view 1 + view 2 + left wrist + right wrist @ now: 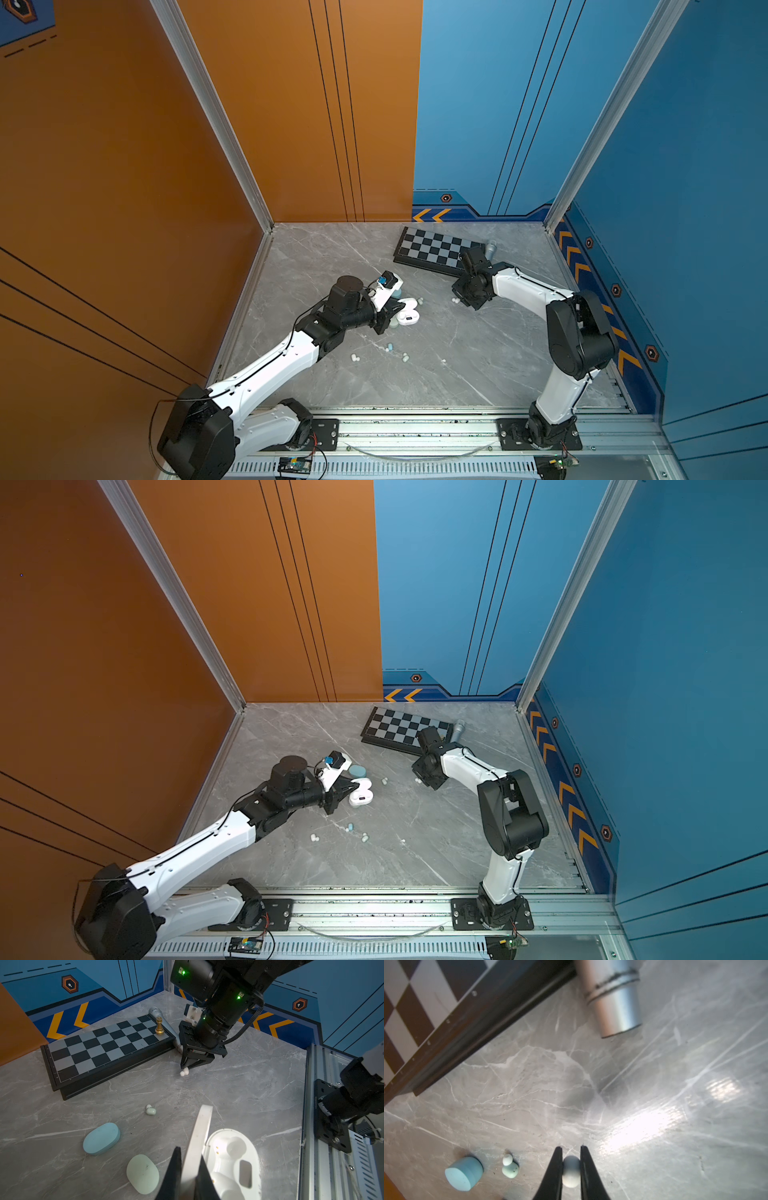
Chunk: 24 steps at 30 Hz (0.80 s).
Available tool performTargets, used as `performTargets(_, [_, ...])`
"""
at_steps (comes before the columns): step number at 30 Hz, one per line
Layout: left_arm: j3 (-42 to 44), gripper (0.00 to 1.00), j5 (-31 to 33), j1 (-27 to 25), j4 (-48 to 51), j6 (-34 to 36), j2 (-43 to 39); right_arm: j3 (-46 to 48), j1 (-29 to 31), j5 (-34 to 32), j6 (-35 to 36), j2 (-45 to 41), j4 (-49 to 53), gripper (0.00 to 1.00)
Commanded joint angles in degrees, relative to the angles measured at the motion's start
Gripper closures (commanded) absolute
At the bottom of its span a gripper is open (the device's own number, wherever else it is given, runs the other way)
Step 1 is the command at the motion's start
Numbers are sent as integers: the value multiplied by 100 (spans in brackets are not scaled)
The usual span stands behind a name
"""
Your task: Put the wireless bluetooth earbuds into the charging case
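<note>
White plastic, tiny and bean-shaped: one white earbud (571,1171) is pinched between the two black fingers (554,1167) of my right gripper (571,1146). It hangs at tabletop level, and I cannot tell whether it touches the grey marble table (478,365). My right arm rises from its base, folds at a high elbow and bends the wrist so the fingers point straight down, just in front of the chessboard (104,1047).

A pale green earbud (150,1110) lies on the table between that bud and the charging case (232,1159). The case is white and open, with both sockets bare. My left gripper (189,1153) is clamped on its raised lid (199,1126), one finger on each face. My left arm stretches low and long toward the table's middle.

More earbuds (390,347) lie scattered nearer my bases. A blue case (101,1138) and a pale green case (143,1174), both closed, lie beside the open one. A gold chess piece (159,1026) stands on the board's far corner, with a microphone (154,1012) behind it.
</note>
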<state>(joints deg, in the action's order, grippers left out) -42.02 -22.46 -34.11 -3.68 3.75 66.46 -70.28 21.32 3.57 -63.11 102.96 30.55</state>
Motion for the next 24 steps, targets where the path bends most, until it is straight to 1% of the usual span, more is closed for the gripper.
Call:
performTargets(1, [46, 100, 303, -76, -561, -126, 228, -194, 99, -163, 983, -322, 518, 84])
performTargets(5, [1, 100, 463, -122, -872, 53, 598, -243, 229, 76, 1781, -687, 606, 84])
performTargets(10, [12, 100, 330, -127, -1306, 504, 981, -267, 371, 453, 2621, -1190, 909, 84])
performTargets(14, [-47, 100, 282, -129, -1574, 620, 1230, -258, 467, 846, 3180, -1606, 1130, 84])
performTargets(20, [-255, 100, 120, -131, -1576, 689, 1455, -437, 631, 1351, 3740, -1953, 1441, 84])
performTargets(24, [-338, 100, -20, -140, -1574, 698, 1493, -644, 895, 1386, 3885, -2033, 1569, 84])
